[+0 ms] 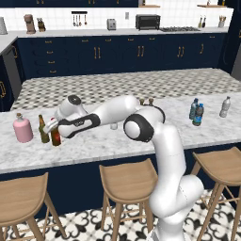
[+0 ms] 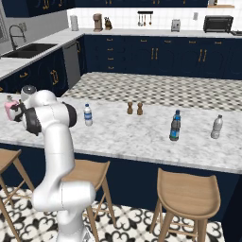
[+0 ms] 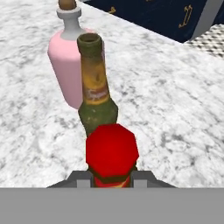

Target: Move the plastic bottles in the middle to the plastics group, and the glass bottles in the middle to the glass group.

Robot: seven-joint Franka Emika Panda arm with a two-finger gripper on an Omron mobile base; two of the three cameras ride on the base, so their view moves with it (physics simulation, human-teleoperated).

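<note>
A: Since the marble surface (image 1: 117,141) carries everything, where does the load sit on it?

B: At its left end. The pink flask (image 1: 22,130) stands outermost, the olive-green bottle (image 1: 43,130) just beside it, and the red-brown glass bottle (image 1: 55,136) right next to that one, under the arm's wrist. Whether its base rests on the marble I cannot tell.

A: And the tool?

B: The tool (image 3: 112,183) is clenched on the red-brown bottle's neck, just under its red cap (image 3: 112,150), seen from the hand camera.

A: How should it handle?

B: My judgement: glass, so stiff, fairly heavy for its size, smooth and breakable. A neck grip leaves the body hanging, so a swing could knock the olive-green one. Gripping just below the cap's lip seems safest against slipping.

A: The plastics?

B: One clear water bottle (image 2: 88,115) stands mid-surface; the blue-tinted one (image 2: 175,125) and the greyish bottle (image 2: 216,126) stand to the right. Probably light and squashy; take them at the waist.

A: Any writing?

B: The olive bottle's reddish-brown label (image 3: 97,89) has pale script, too blurred to read.
</note>
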